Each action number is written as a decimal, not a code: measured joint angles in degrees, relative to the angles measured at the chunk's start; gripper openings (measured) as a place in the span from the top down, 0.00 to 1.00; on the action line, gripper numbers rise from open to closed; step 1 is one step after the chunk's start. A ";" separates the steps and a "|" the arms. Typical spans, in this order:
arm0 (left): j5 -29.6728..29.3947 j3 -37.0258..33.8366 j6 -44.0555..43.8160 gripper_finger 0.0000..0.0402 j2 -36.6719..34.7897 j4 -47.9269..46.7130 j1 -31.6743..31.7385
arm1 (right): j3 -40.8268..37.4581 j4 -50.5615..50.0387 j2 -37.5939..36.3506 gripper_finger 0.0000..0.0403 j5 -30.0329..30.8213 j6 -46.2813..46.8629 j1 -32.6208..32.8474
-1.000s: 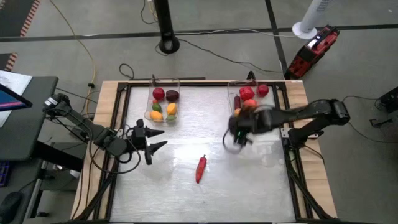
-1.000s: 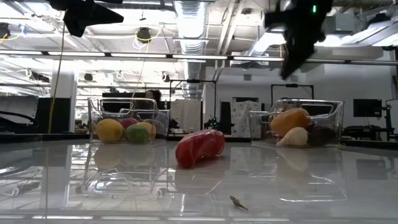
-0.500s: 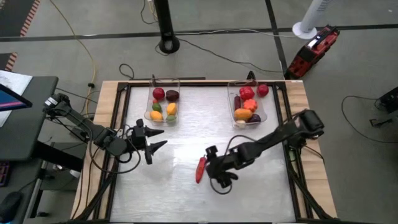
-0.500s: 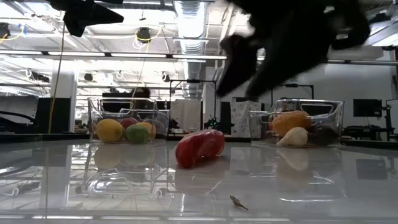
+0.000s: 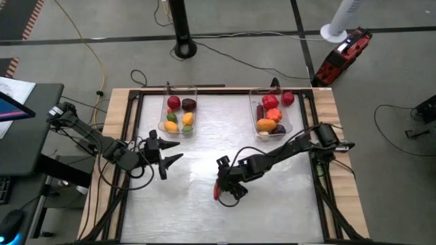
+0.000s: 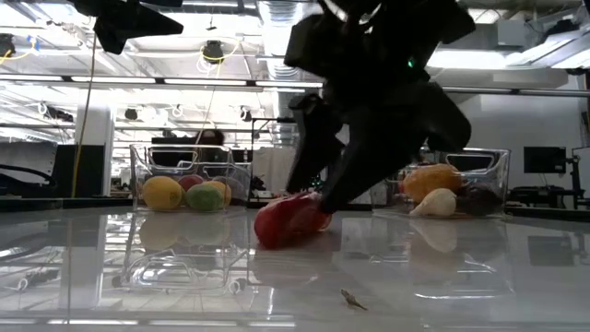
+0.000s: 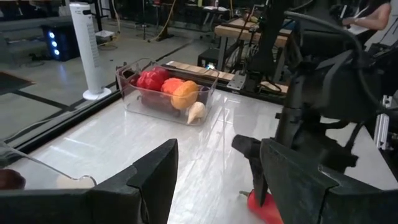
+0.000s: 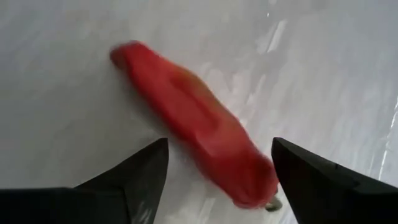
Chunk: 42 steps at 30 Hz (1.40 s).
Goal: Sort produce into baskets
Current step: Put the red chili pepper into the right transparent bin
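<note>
Looking across my glossy white tabletop [image 5: 272, 204], I find the nearest piece first: a long, smooth red chili-shaped toy [image 8: 193, 127] lying flat on the bare surface toward the front middle. My right gripper [image 5: 227, 188] is low over it, its two dark wedge-shaped fingers [image 8: 130, 177] spread wide, one on each side of the chili and pinching nothing. From table height the dark arm blocks the chili's upper end, and I cannot tell whether a finger touches it.

Off to the left, my left gripper [image 5: 168, 154] hangs above the table, well apart from the chili, its pointed black fingers [image 7: 155, 174] spread and empty.

Farther back stand my two bins. I see the left clear plastic rectangular bin with rounded corners [image 5: 194, 88] holding a round red piece, a dark purple round one, a green one and some yellow-orange ones, all small and smooth. The right clear plastic bin of the same shape [image 5: 251, 102] holds bumpy red pieces, a plump orange one [image 7: 185, 94], a pale cream pointed one [image 7: 196, 112] and a dark purple one. One small round red piece [image 5: 288, 98] rests in that bin's far right corner.

Beyond the table's wooden edge [image 5: 116, 109], on the grey floor, lie a red-and-black boxy device [image 5: 342, 57] and the white slatted tower fan [image 7: 86, 50].
</note>
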 joint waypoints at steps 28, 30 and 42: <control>1.36 0.02 0.02 0.47 -0.02 -0.40 0.00 | 5.34 -29.30 -12.01 0.70 15.06 7.66 -8.28; 1.38 0.02 0.02 0.47 0.00 -0.59 0.02 | 5.34 -33.83 -16.08 0.70 17.03 10.50 -9.81; 1.38 0.02 -0.28 0.47 -0.02 -0.59 0.00 | -5.20 -40.57 -35.14 0.64 23.10 19.24 -25.25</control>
